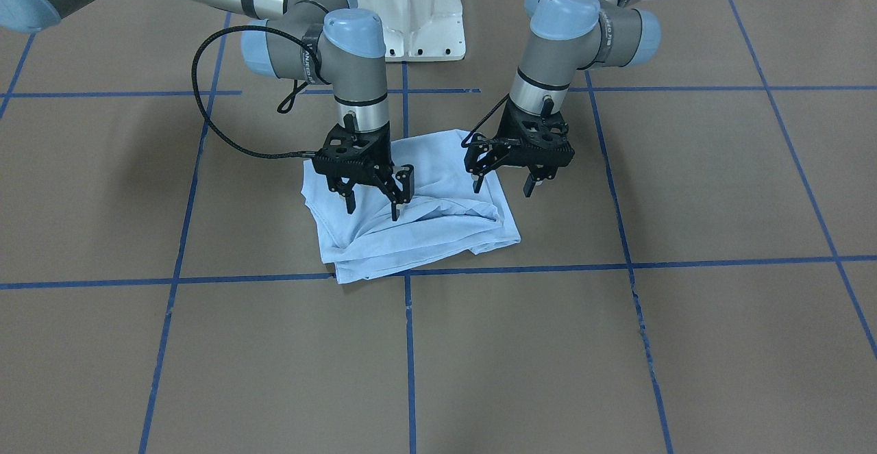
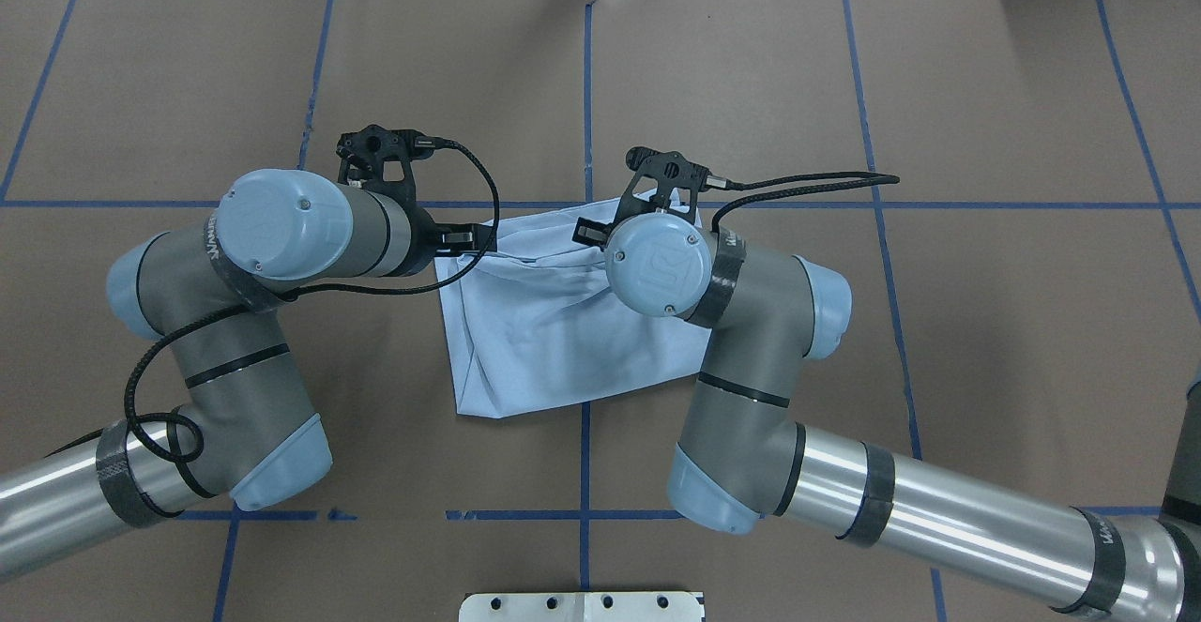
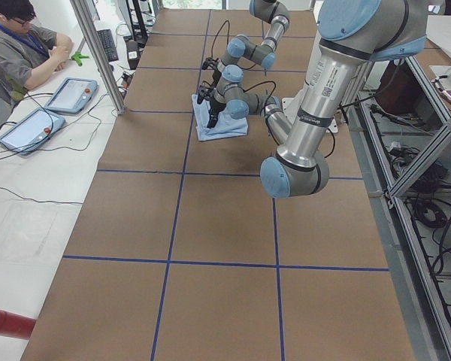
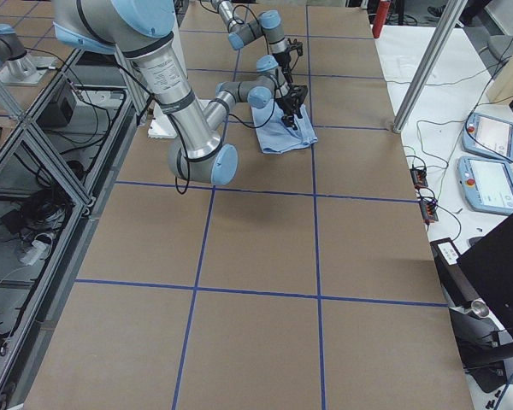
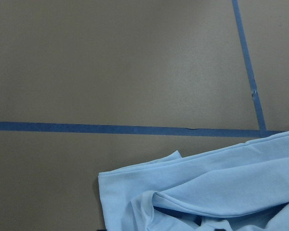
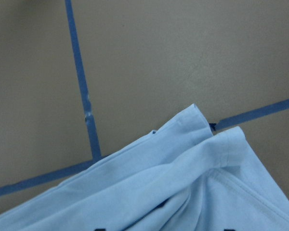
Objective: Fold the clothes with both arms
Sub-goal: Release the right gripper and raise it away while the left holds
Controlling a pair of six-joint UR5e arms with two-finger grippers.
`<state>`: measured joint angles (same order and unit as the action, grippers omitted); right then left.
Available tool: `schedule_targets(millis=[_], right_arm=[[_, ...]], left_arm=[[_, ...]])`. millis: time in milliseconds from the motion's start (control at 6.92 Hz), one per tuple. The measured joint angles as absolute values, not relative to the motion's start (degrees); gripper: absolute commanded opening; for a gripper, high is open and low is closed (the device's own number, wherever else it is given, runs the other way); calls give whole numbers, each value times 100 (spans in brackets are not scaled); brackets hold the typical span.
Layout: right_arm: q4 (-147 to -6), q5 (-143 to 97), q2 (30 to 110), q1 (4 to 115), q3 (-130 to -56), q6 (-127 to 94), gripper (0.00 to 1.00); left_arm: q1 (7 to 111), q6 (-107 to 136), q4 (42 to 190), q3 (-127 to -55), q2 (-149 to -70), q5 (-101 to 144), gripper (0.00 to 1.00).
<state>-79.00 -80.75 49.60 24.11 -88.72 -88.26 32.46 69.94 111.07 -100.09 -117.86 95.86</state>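
Now | T-shirt [image 1: 418,235] crumpled | right fingers [image 1: 350,200] over it | left fingers [image 1: 529,185] straddle edge

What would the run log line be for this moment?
T-shirt: folded, rumpled | left fingers: open, above its edge | right fingers: open, above it

T-shirt [image 1: 411,231] folded, both arms over it.
Shirt: light blue, folded to rough rectangle, several layers, creased w/ ridge across top; lay flat mid-table [image 1: 616,344], edge far from robot along blue tape line [image 1: 205,279]. Left arm [image 1: 569,29] & right arm [image 1: 349,64]: silver/grey, pale blue caps, wrists angled down. Left gripper [image 1: 503,185] at shirt's side edge, jaws spread, one finger past cloth. Right gripper [image 1: 373,206] over opposite half, jaws spread, tips at cloth; contact unclear.
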Motion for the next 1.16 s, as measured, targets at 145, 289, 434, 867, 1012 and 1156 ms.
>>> schedule_targets(millis=[145, 289, 434, 867, 1012, 1156], right_arm=[[-7901, -7990, 4996, 2234, -8861, -8542, 100], [-7903, -7943, 5024, 2133, -8836, -8173, 100], [-7911, -7927, 5022, 2156, -8776, -7958, 100], [-7923, -7919, 4816, 2614, -8054, -7725, 100], [-7918, -7921, 4720, 2861, -7763, -7611, 100], [-7911, -7937, 4658, 3167, -7572, -7401, 100]], left_arm=[[3262, 6974, 11143, -10010, -11781, 9618, 100], [3266, 6970, 11156, -10011, -11779, 9628, 100], [3268, 6972, 11160, -10011, -11778, 9631, 100], [3269, 6988, 11165, -10014, -11771, 9633, 100], [3269, 6993, 11166, -10017, -11770, 9633, 100], [3270, 6997, 11164, -10018, -11766, 9633, 100]])
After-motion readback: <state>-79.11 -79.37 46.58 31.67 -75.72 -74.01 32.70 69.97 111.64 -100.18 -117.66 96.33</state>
